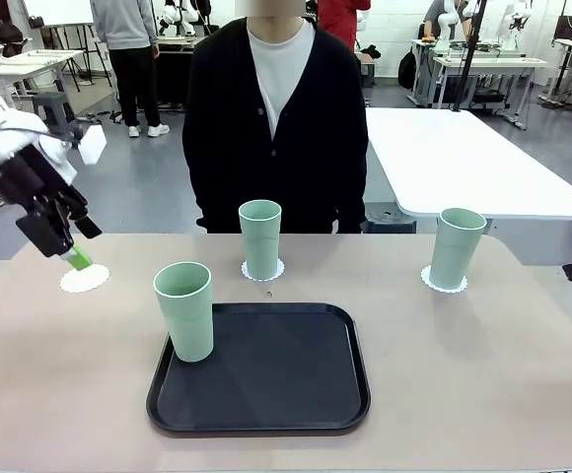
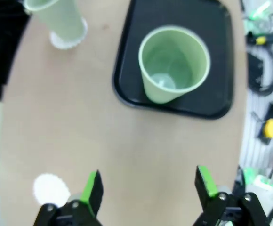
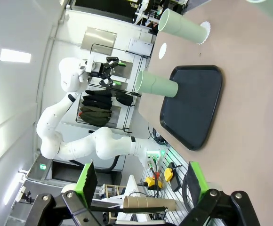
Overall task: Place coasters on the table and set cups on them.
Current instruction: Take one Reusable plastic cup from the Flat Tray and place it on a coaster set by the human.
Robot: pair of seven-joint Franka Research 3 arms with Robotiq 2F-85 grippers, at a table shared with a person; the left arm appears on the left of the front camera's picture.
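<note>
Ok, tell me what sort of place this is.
Most likely a robotics lab: the left gripper hangs open over the beige table, white-topped work tables stand behind the person, and tools and cables lie beside the table.

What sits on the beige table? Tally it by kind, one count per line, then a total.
Black tray: 1
Mint-green cups: 3 (one on the tray, one mid-table, one at right)
White coasters: 3 (one bare, two under cups)
Total: 7
</note>
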